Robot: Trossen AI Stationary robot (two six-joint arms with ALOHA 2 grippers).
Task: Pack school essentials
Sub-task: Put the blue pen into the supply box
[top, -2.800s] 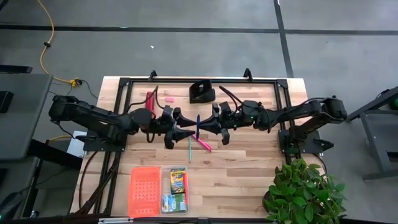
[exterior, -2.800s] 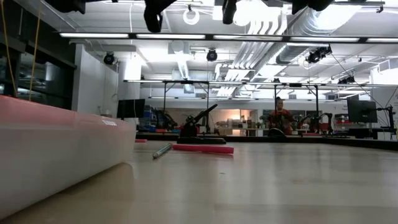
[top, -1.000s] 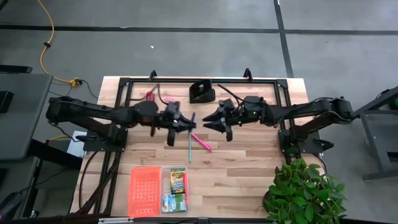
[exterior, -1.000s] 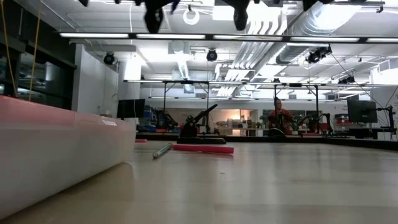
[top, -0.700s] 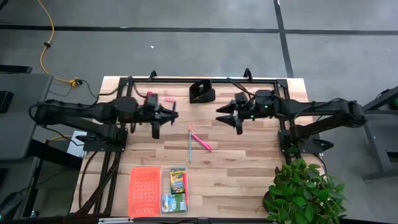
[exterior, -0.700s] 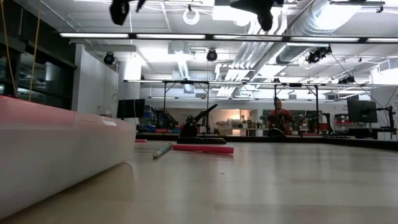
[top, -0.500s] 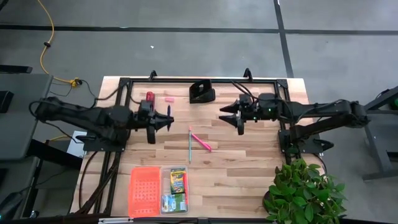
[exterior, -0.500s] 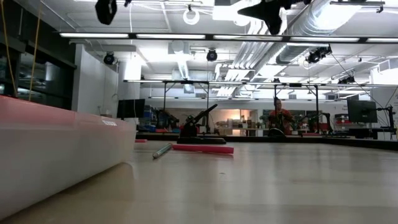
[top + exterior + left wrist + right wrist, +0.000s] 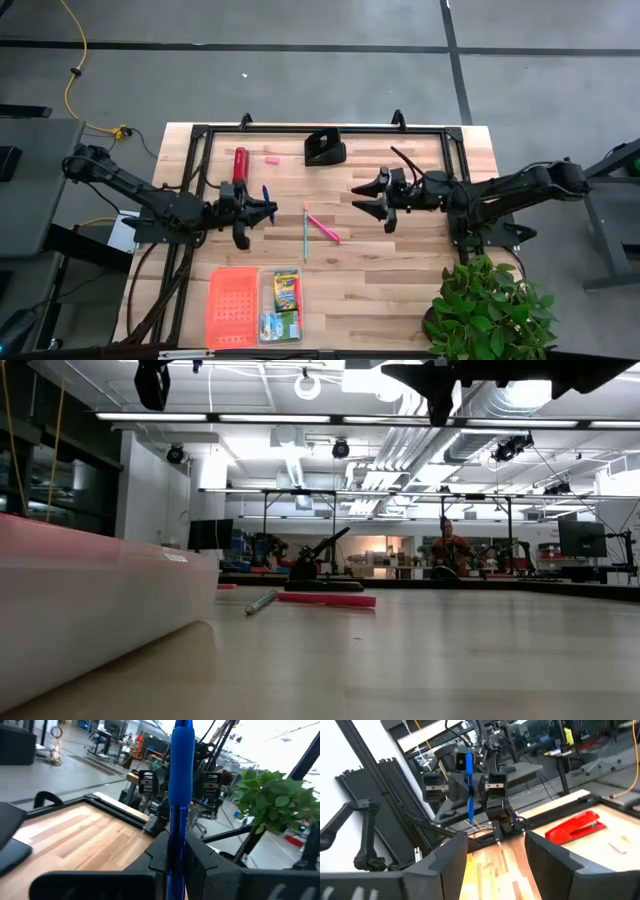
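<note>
My left gripper (image 9: 268, 207) is over the table's left half, shut on a blue pen (image 9: 180, 790), which also shows in the high view (image 9: 266, 193) and the right wrist view (image 9: 469, 765). My right gripper (image 9: 362, 195) is over the right half. It is open and empty and faces the left gripper. A green pencil (image 9: 305, 235) and a pink pen (image 9: 323, 228) lie flat on the table between them. A yellow-green crayon box (image 9: 285, 290) and a small green-and-white box (image 9: 278, 323) lie in the clear tray (image 9: 263, 300). A pink eraser (image 9: 269, 157) lies at the back. My left gripper pinches the blue pen's thin lower shaft (image 9: 175, 845) between its two fingers (image 9: 159, 855). The fingers reach level toward the table's right and lie across the pen. The pen is clear of the table, and its thicker blue part rises past the fingers.
A long red stapler-like bar (image 9: 239, 165) and a black tape-dispenser block (image 9: 324, 148) sit at the back. An orange lid (image 9: 231, 305) lies beside the tray at the near edge. A potted plant (image 9: 490, 305) stands at the near right corner. Bare wood lies right of the pens.
The two grippers have drawn apart from the table's middle. My left gripper has gone toward the left edge and a little nearer, carrying the blue pen. My right gripper has gone toward the right edge without it.
</note>
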